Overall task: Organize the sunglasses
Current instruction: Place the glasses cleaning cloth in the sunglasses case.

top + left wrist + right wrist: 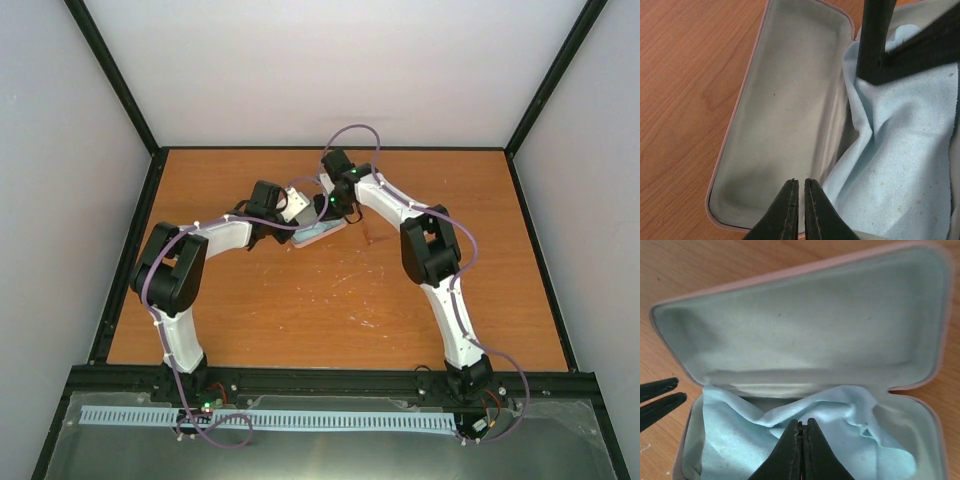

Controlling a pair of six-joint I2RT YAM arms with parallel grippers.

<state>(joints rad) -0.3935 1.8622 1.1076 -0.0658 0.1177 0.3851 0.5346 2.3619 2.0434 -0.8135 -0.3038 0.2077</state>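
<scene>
Near the middle of the overhead view, a little above centre, on the orange wood table [300, 320]: a pink oblong case [318, 236], lying open. Both arms bent in over it, one from the lower left of the frame, one from the lower right.

In the left wrist view, filling the middle of the frame: the grey, faintly speckled lining of one half of the case, bare, with a thin pink rim down its left edge. Just right of it, a light-blue cloth [900, 150], crumpled, spread over the other half and creased where the two halves meet. At the bottom centre, the left gripper [801, 181], fingers all but pressed together. Only a hairline slit between them, nothing visible in it, tips over the near end of the bare half.

In the right wrist view, across the top of the frame: the bare half, tilted up. Along the bottom, the cloth, bunched in the other half. At the bottom centre, the right gripper [801, 422], fingers pressed tight together, tips at a raised fold of the cloth. Cloth nipped between them or not: cannot tell.

Sunglasses: not made out in any of the three views. Cannot tell their place or their look.
</scene>
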